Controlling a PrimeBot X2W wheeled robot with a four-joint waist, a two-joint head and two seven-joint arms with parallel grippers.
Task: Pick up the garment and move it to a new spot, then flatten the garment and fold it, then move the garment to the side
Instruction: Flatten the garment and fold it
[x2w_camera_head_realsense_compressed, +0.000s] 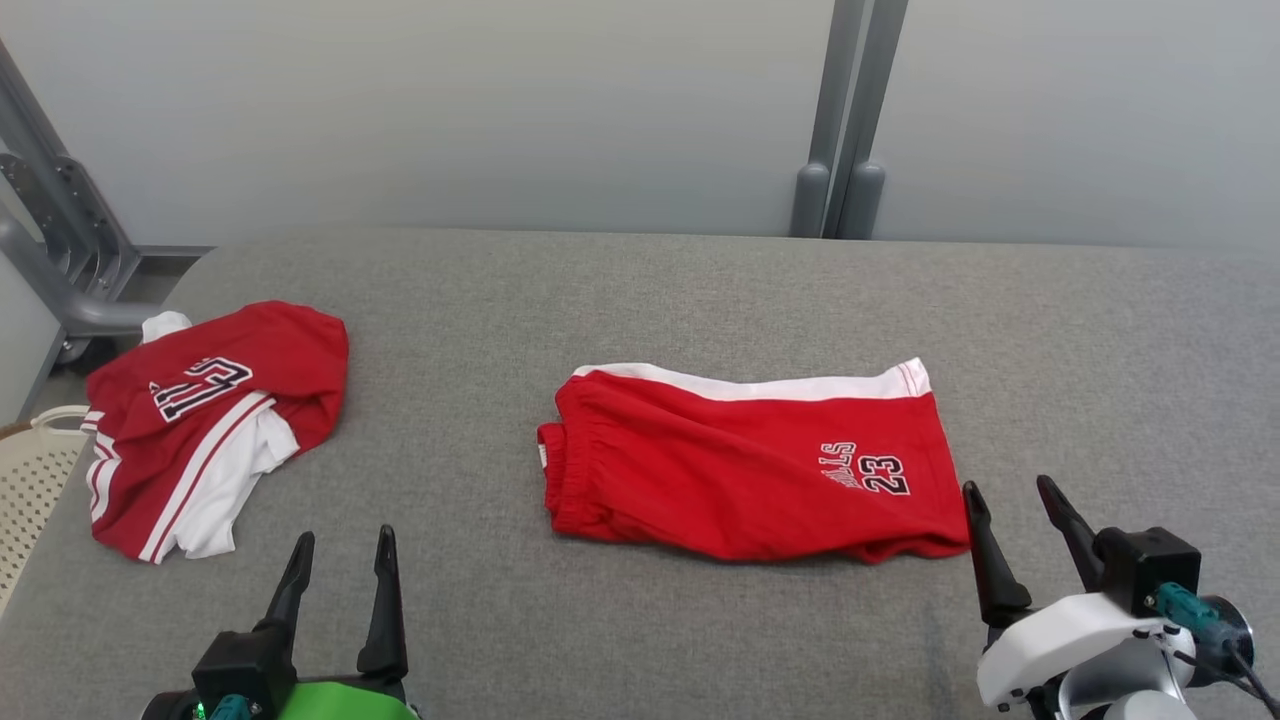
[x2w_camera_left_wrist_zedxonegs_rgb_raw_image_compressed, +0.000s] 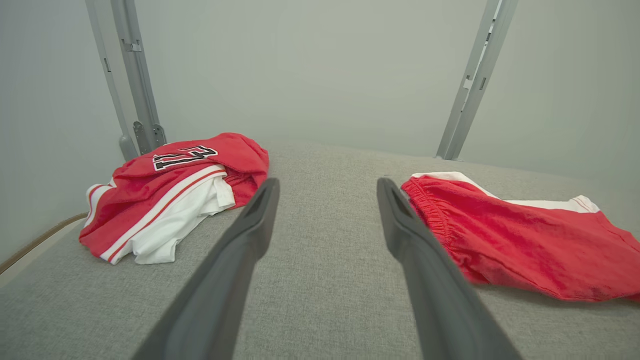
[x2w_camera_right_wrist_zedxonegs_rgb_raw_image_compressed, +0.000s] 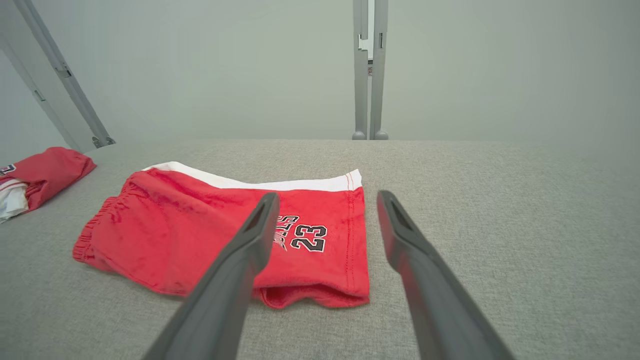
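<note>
The garment, red shorts with a white side stripe and a "23" print, lies folded and flat in the middle of the grey table; it also shows in the left wrist view and the right wrist view. My right gripper stands open just off the shorts' right hem, holding nothing; its left finger crosses the shorts in the right wrist view. My left gripper is open near the front edge, between the two garments, empty.
A crumpled red and white jersey lies at the table's left end. A cream perforated basket sits beyond the left edge. Grey metal posts rise behind the table.
</note>
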